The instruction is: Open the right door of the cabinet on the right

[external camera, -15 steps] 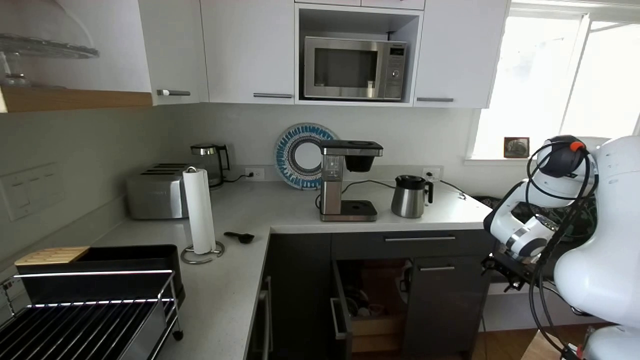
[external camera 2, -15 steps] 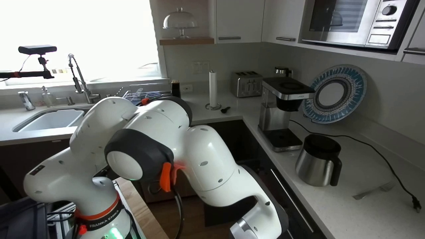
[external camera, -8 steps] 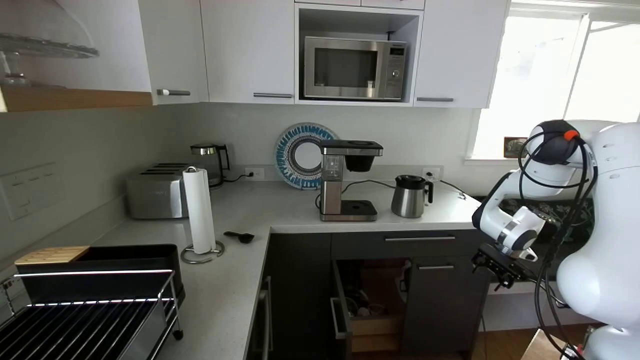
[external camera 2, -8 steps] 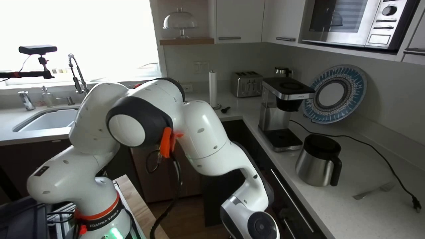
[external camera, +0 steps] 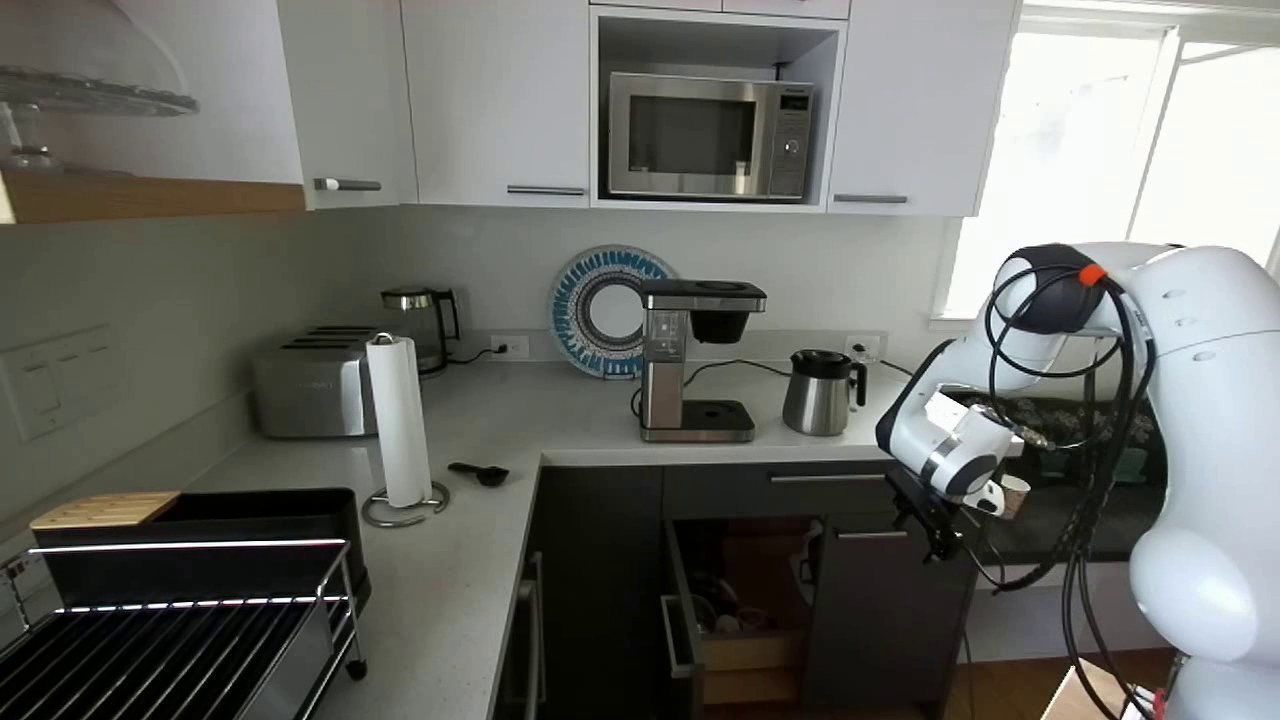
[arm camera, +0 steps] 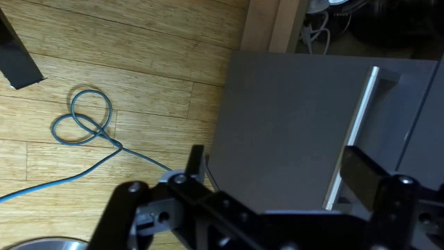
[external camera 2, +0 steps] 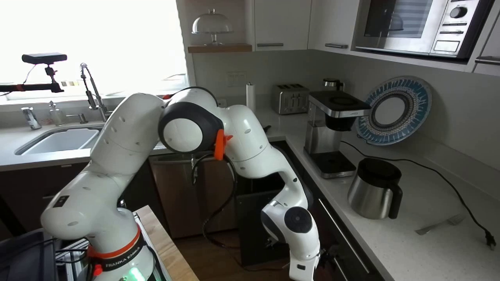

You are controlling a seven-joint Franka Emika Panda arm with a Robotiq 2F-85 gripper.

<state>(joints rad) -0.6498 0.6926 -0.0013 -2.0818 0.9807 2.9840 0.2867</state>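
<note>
The right door (external camera: 885,620) of the dark charcoal cabinet (external camera: 715,485) is a flat panel that looks shut, with a horizontal silver bar handle (external camera: 872,535) near its top. In the wrist view the door (arm camera: 284,128) fills the middle and right, and its handle (arm camera: 353,128) runs slanted down the right side. My gripper (arm camera: 272,156) is open and empty, with its fingers wide apart in front of the door. The right finger overlaps the handle in the wrist view; I cannot tell if they touch. In an exterior view the gripper (external camera: 940,530) hangs before the door's upper right.
Left of the door another door (external camera: 755,655) stands open, with wooden drawers and items inside; it sticks out near the arm. A steel carafe (external camera: 817,395) and coffee maker (external camera: 665,375) stand on the counter above. A blue cable (arm camera: 90,128) lies on the floor.
The arm has swung toward the cabinet. In an exterior view the gripper has moved left, from beside the cabinet to in front of the right door. The two doors have not moved.
</note>
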